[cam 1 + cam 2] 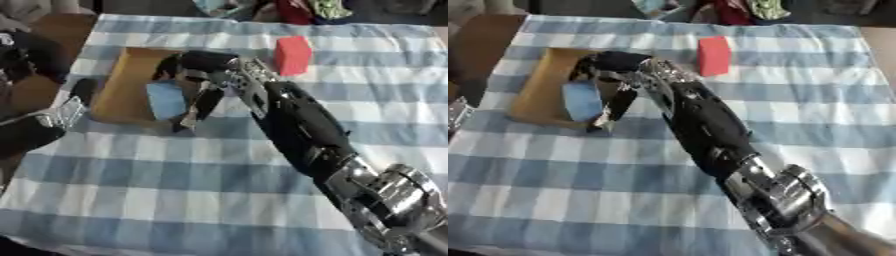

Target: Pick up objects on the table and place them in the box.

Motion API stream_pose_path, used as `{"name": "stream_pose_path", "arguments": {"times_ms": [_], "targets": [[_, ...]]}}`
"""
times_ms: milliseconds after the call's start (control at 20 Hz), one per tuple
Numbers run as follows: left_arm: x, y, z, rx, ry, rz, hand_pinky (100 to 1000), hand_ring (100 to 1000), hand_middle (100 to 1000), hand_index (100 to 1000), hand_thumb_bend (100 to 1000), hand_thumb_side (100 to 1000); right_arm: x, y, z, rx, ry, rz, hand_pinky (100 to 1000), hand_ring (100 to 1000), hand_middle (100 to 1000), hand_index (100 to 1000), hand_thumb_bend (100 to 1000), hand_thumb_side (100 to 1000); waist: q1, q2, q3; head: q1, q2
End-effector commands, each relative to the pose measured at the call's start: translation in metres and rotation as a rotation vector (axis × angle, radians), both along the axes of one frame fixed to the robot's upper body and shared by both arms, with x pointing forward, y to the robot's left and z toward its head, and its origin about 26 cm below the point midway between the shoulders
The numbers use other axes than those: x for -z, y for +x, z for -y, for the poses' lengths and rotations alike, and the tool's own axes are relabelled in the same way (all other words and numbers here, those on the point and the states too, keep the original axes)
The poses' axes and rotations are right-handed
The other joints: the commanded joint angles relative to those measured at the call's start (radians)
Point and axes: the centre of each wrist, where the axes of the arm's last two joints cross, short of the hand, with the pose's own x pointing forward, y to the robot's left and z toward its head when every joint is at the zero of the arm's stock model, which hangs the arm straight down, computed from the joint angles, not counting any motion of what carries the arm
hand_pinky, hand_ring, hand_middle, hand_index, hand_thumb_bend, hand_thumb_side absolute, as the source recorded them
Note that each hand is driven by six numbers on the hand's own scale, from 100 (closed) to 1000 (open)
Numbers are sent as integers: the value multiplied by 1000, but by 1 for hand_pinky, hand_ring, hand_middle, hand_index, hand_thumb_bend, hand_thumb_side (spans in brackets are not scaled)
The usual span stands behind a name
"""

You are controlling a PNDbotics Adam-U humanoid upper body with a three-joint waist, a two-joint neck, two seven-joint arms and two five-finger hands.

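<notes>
One blue-and-white checked cloth (pixel 175 200) covers the table; right hand (pixel 203 75) fingers hang relaxed over the box (pixel 118 95).

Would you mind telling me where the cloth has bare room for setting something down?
Free: the near cloth below the box and left of the right arm; also right of the red block. Crowded: the box, where the right hand hangs beside a blue object.

The right arm reaches from the lower right across the checked cloth (pixel 175 200) to the box (pixel 122 85), its hand (pixel 206 75) over the right rim, fingers hanging down beside a blue block (pixel 166 99) in the box. A red block (pixel 293 55) stands just beyond. The left hand (pixel 52 117) shows at the left edge.
</notes>
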Motion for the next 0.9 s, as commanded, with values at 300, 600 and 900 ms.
{"name": "stream_pose_path", "arguments": {"times_ms": [300, 600, 900], "targets": [[-7, -2, -4, -11, 13, 30, 510, 542, 515, 639, 441, 100, -68, 10, 43, 89, 121, 139, 799, 757, 841, 885, 673, 517, 1, -21, -24, 18, -13], [-5, -2, -8, -30, 18, 26, 510, 542, 515, 639, 442, 100, -85, 14, 87, 214, 161, 163, 801, 757, 836, 881, 678, 518, 4, -20, -42, 29, -16], [-5, -2, -10, -44, 20, 28, 509, 543, 515, 639, 444, 100, -76, 18, 130, 345, 150, 137, 799, 754, 826, 874, 676, 522, 5, -14, -55, 35, -23]]}}
